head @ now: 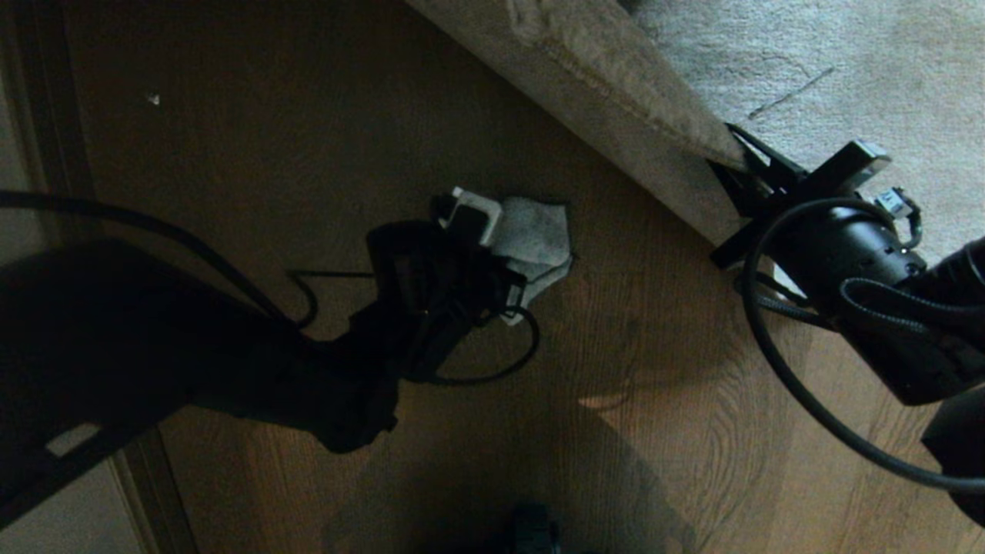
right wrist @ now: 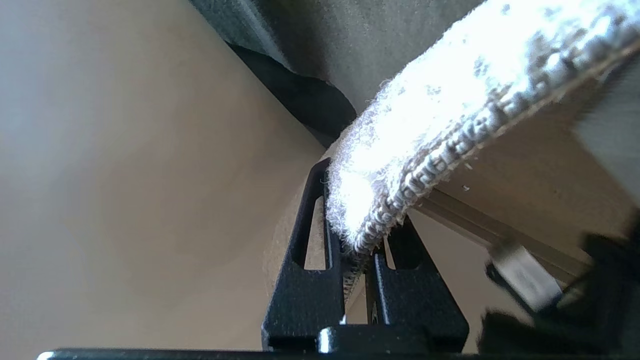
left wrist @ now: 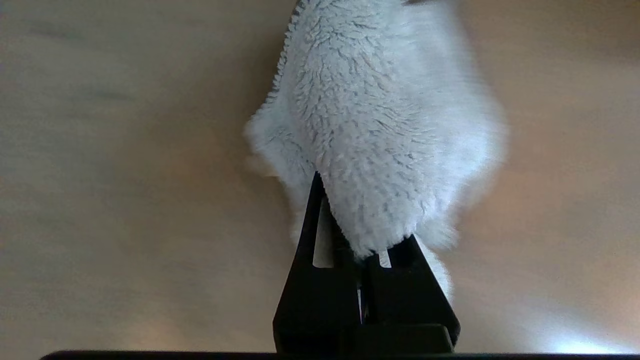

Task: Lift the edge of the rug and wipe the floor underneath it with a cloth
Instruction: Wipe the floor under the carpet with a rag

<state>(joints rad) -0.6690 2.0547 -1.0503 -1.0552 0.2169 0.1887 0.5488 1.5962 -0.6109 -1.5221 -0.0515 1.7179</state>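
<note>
A pale grey-blue terry cloth (head: 535, 235) (left wrist: 385, 135) lies against the brown wood-grain floor (head: 631, 369) in the middle of the head view, and my left gripper (head: 504, 254) (left wrist: 357, 235) is shut on its near end. Up at the right, my right gripper (head: 731, 161) (right wrist: 362, 235) is shut on the rug edge (head: 616, 73) (right wrist: 425, 150), holding the corner of the grey-beige rug off the floor so its paler backing (head: 669, 177) faces the cloth. The cloth sits on bare floor a short way left of the raised edge.
The rest of the rug (head: 846, 85) spreads across the upper right. A dark baseboard strip (head: 38, 115) and pale wall run down the left side. Black cables (head: 777, 369) loop from the right arm over the floor. A small pale speck (head: 154, 98) lies on the floor at upper left.
</note>
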